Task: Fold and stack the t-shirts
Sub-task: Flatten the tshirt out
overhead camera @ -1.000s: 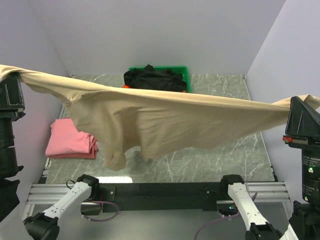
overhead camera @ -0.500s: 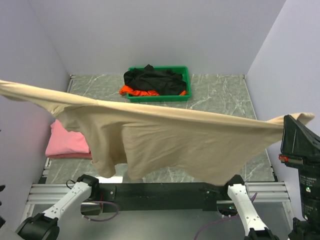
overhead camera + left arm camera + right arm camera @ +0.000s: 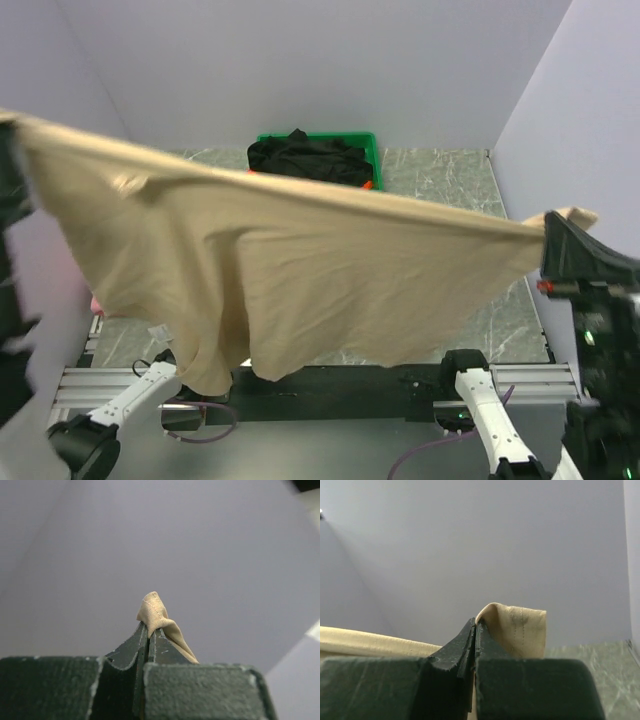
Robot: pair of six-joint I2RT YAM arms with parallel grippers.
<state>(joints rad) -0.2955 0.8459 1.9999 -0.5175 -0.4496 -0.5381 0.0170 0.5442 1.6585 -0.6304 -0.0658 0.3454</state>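
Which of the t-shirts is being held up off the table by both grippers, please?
The large beige cotton t-shirt, pinched at opposite ends by the left gripper and right gripper; the black t-shirt lies crumpled in the green plastic tray.

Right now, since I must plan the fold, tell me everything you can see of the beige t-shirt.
The beige t-shirt is large, soft, tan cloth, held in the air and spread across the top view. Its upper edge runs taut, higher on the left than the right; the body hangs in loose wrinkles, lowest at the left. The left gripper and right gripper each pinch a bunched bit of its edge, shut. Whether the hanging fold touches anything is unclear.
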